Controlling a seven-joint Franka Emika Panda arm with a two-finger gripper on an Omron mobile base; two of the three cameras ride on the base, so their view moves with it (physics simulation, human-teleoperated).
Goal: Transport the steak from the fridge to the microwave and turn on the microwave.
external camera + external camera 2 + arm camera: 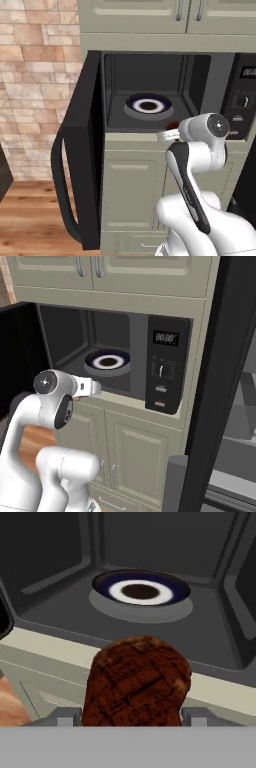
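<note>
- Your two-finger claw [131, 716] is pinching the small dark brown, grill-marked steak [136, 682]; the fingers stand wide because the lump fills the gap between them, one fingertip [64, 716] on each flank.
- You hold the meat out ahead of the claw, clear of any surface — a fair carry for a lump that must go in over a sill; it seems secure, though the contact itself sits at the bottom edge of the hand view.
- Just beyond the steak and a little below it runs the pale cream front ledge [220, 688] of the cabinet; the claw hangs just outside the opening, so I judge the carry nearly finished and the placing not yet begun.
- Past that ledge opens the dark grey cavity of the built-in black microwave [150, 90], and well ahead of the claw, on the cavity floor, lies the round blue-and-white turntable plate [141, 587] with its dark centre, the sensible landing spot.
- To the claw's left the wide black glass door [82, 150] with its curved handle hangs fully open, which is why the way in is free.
- To the claw's right sits the black control panel [166, 366] with digital display, knob and buttons — you will need it once the door is shut.
- Farther right, the tall black-framed fridge [220, 381] with grey shelves stands open.
</note>
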